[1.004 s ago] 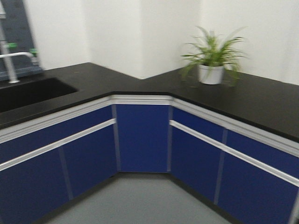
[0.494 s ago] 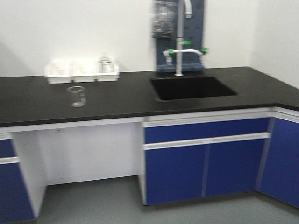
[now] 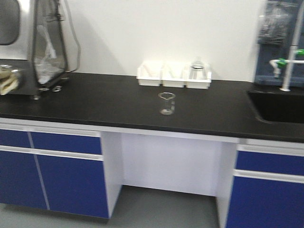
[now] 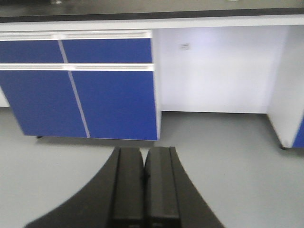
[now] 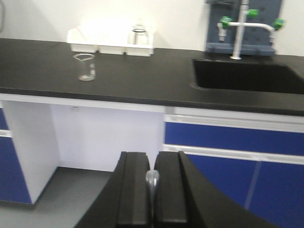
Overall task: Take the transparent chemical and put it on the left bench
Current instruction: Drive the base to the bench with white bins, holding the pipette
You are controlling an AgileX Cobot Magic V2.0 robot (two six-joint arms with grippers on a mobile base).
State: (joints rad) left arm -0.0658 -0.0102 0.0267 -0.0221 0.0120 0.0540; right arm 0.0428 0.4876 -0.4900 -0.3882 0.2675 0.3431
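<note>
Beaker stood upright on the black desk, near three white trays against the wall, one holding glassware, sink well apart; left claw was clenched, empty, right claw clenched on a small, thin, pale object.

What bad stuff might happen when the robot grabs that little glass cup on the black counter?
The glass beaker is clear and faint against the black countertop, so the robot might misjudge it and tip it. The left hand and right hand both look shut; reaching in like that would likely shove the beaker instead of gripping it.
</note>
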